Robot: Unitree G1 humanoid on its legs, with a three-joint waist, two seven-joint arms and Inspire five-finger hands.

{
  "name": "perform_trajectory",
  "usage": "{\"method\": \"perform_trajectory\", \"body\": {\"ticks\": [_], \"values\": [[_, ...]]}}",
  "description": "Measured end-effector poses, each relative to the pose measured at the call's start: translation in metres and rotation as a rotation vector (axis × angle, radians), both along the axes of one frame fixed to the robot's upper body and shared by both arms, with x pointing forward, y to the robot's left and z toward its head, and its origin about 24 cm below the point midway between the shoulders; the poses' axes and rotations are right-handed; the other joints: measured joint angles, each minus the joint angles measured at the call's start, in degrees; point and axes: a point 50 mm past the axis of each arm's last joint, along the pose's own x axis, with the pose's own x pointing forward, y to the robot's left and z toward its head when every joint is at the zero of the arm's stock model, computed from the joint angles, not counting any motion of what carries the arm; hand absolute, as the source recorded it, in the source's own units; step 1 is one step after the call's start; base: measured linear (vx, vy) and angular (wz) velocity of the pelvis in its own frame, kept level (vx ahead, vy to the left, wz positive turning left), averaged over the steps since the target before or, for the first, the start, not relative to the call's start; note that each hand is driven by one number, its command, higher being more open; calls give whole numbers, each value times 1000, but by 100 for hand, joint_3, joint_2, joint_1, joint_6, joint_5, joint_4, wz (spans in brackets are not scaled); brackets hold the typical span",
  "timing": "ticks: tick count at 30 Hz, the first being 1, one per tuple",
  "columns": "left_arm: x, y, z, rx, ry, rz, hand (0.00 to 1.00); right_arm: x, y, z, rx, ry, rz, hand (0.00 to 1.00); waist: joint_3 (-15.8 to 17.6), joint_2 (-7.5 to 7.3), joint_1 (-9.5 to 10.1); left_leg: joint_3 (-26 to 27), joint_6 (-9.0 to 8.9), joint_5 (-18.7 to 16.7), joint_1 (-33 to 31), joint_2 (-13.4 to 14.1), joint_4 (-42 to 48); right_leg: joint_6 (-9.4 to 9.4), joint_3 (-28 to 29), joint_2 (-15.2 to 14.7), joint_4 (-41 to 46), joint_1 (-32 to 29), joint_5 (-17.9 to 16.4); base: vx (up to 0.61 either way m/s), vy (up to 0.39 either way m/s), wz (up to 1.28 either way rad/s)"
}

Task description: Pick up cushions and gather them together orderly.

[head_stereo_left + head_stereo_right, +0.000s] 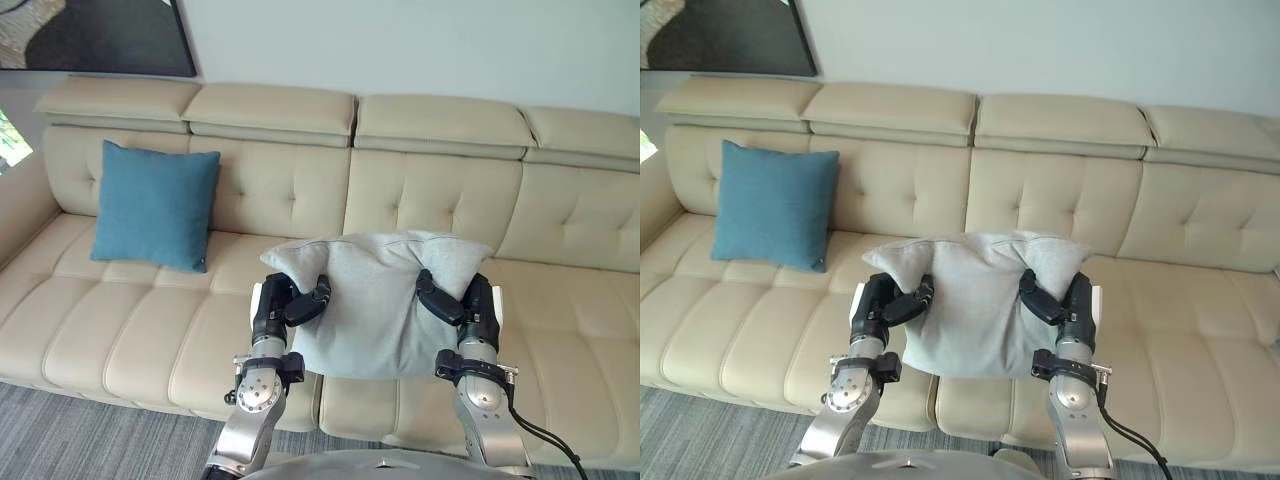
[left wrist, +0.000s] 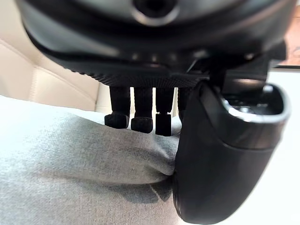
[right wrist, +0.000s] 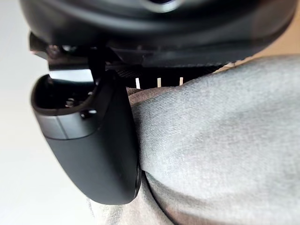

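On the beige sofa (image 1: 420,200) a blue cushion (image 1: 155,205) leans near its left end, while the left hand (image 1: 285,305) and right hand (image 1: 462,300) each clamp a side of the grey cushion (image 1: 370,300).

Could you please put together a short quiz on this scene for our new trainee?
1. Which of the robot's hands hold the grey cushion?
2. Where is the blue cushion? A) propped upright against the back of the sofa, on the robot's left; B) on the floor; C) stacked on top of the grey cushion.
3. True or false: the grey cushion lies flat on the sofa seat with nothing touching it.

Key
1. Both: the left hand and the right hand each clamp one side of it, with the thumbs across its front.
2. A.
3. False: it is held up in front of the sofa.
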Motion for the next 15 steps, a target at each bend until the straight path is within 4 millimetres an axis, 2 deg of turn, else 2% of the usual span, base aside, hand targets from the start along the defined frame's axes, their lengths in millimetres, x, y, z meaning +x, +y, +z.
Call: {"method": "perform_trajectory", "body": {"ticks": [6,9,15], "values": [[30,-6,24,53,-121,-24,0,9,-1,8,-20,-43,-38,0,-111,13,-4,-178,0,218,11,-71,-237,21,-129,-70,-74,23,36,-30,-14,16],[51,-2,33,142,-166,-49,0,32,-1,14,-47,-68,-31,0,-111,12,-75,-184,-13,327,26,-75,-348,15,-130,-65,-168,11,143,-39,-10,1],[78,5,35,246,-156,-60,0,69,-2,25,-111,-87,-4,0,-76,-42,-159,-119,-12,407,-10,-71,-409,0,-58,-28,-388,-8,354,-32,10,-7]]}}
